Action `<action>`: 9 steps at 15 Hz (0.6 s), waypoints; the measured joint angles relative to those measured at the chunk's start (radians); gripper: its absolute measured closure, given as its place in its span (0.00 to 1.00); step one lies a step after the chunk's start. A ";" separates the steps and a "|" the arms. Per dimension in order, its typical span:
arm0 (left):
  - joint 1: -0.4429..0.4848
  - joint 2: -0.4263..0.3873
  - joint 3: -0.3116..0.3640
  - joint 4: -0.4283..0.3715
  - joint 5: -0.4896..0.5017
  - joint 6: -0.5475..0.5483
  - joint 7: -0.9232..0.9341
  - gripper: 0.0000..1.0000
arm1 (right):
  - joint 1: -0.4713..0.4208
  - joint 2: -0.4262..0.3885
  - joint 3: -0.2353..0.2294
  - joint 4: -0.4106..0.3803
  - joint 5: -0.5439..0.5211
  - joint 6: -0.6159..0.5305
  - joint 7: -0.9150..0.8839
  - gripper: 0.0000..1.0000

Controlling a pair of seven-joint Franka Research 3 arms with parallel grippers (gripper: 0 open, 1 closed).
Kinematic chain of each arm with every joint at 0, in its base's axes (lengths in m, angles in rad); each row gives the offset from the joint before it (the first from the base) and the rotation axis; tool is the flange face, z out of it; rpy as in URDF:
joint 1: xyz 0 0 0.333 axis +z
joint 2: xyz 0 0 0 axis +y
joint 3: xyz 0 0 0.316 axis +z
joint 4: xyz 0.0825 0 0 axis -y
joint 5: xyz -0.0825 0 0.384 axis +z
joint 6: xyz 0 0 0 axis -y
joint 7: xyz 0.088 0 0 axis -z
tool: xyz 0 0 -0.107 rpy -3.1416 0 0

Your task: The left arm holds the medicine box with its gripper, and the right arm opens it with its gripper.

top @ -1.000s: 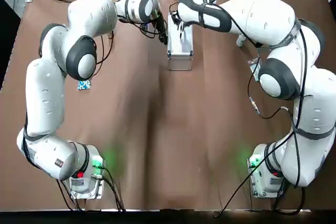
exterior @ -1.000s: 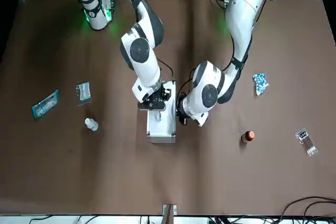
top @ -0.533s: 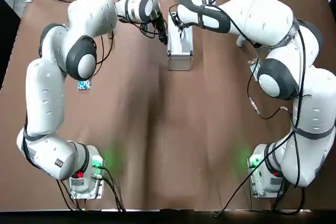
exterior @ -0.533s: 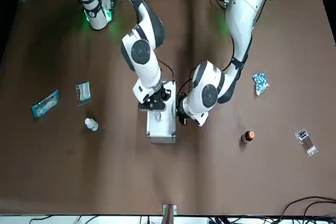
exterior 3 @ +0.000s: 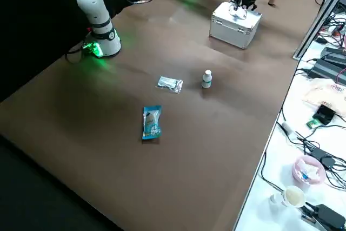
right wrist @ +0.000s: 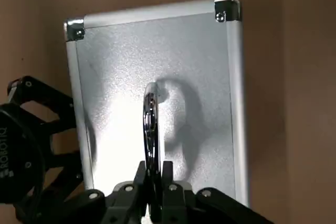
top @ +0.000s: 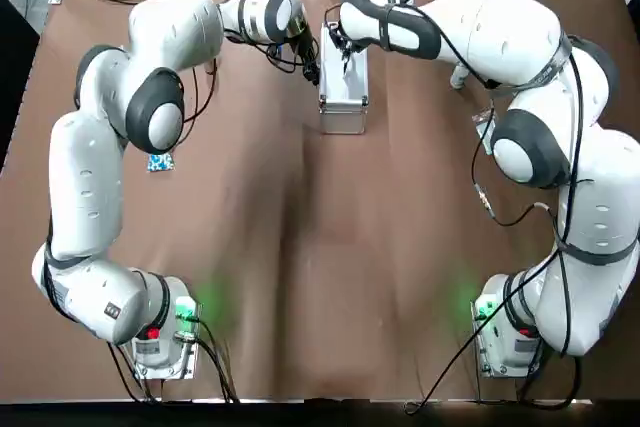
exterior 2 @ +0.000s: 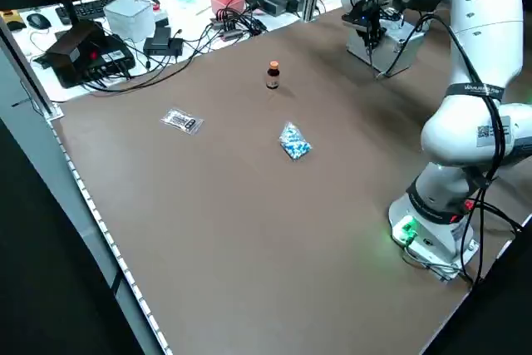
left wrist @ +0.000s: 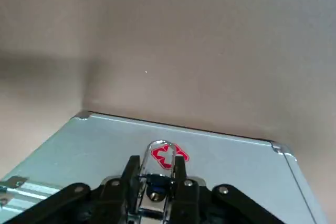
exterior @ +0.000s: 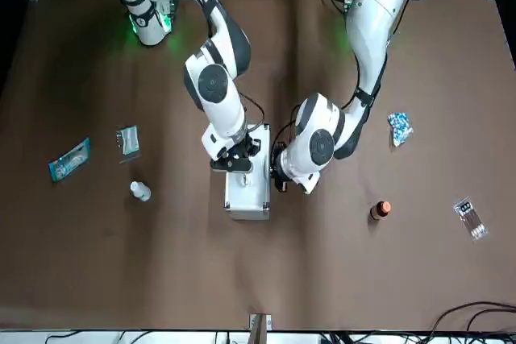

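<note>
One box point(top: 342, 107): left tool point(left wrist: 155, 174) beside, right tool point(right wrist: 153, 174) atop.

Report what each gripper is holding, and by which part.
The right gripper is shut on the top handle of the medicine box; the left gripper clamps the latch on the box's side.
</note>
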 joint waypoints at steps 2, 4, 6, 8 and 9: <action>0.000 0.000 0.000 0.001 0.000 -0.001 0.000 0.69 | -0.008 0.000 0.000 0.009 0.014 -0.023 -0.003 0.87; 0.000 0.000 -0.001 0.002 0.000 -0.001 0.000 0.69 | -0.020 0.000 0.001 0.024 0.024 -0.058 -0.007 0.87; 0.000 0.000 -0.001 0.003 0.000 -0.001 0.000 0.69 | -0.035 -0.003 0.004 0.036 0.038 -0.090 -0.012 0.87; 0.000 0.000 -0.002 0.003 0.000 -0.002 0.000 0.69 | -0.050 -0.008 0.009 0.043 0.046 -0.119 -0.015 0.87; 0.000 0.000 -0.002 0.004 0.000 -0.002 0.000 0.69 | -0.059 -0.011 0.010 0.048 0.050 -0.136 -0.018 0.87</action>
